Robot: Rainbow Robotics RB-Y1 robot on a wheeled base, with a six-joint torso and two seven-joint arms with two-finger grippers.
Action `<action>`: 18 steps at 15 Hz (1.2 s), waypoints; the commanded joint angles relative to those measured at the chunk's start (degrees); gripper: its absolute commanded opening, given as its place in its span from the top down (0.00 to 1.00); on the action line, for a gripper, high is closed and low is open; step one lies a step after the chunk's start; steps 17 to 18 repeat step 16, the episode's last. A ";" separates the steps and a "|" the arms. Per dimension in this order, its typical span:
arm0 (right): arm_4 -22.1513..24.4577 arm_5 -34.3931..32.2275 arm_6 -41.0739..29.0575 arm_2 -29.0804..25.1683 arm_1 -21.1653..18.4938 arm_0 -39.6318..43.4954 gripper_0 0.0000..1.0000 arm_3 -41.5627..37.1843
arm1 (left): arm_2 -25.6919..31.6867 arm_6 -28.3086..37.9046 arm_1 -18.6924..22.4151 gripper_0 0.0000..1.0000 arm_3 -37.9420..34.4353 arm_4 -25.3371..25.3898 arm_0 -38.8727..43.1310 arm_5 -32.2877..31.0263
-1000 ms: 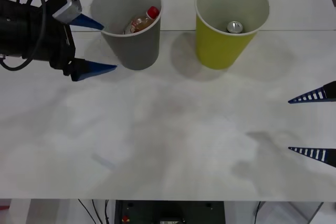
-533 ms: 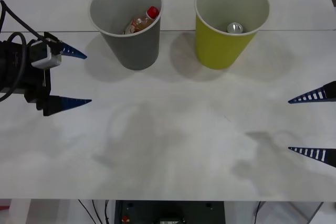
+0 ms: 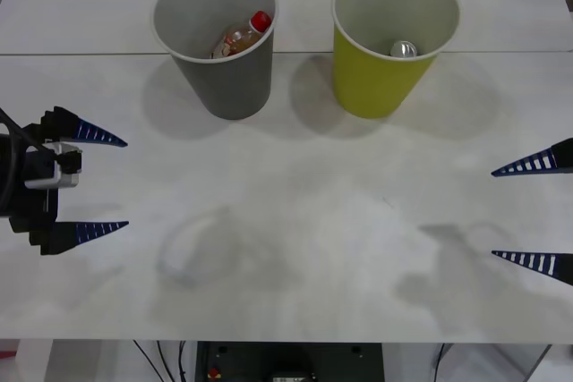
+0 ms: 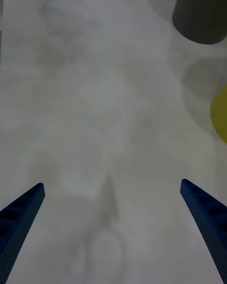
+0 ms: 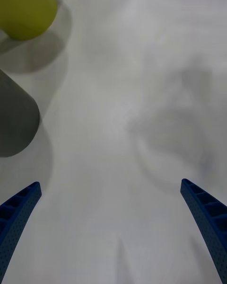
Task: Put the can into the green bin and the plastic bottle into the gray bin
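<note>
Gray bin (image 3: 215,38) at the table's (image 3: 295,221) far edge holds the plastic bottle (image 3: 240,37); the green bin (image 3: 394,38) beside it holds the can (image 3: 404,48). Left gripper (image 3: 112,182) and right gripper (image 3: 506,212) hover wide open, empty, near opposite side edges. Little risk remains; a careless arm sweep could topple a bin.

White table (image 3: 295,248) with a seam across its far part, dark cables (image 3: 157,355) below its near edge

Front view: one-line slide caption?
Plastic bottle in gray bin, can in green bin; both claws open, empty.
</note>
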 commanded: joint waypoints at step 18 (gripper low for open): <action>0.00 0.00 0.00 0.00 0.00 0.00 0.00 0.00 | 0.54 -5.53 -0.23 0.00 -1.10 2.27 5.56 0.01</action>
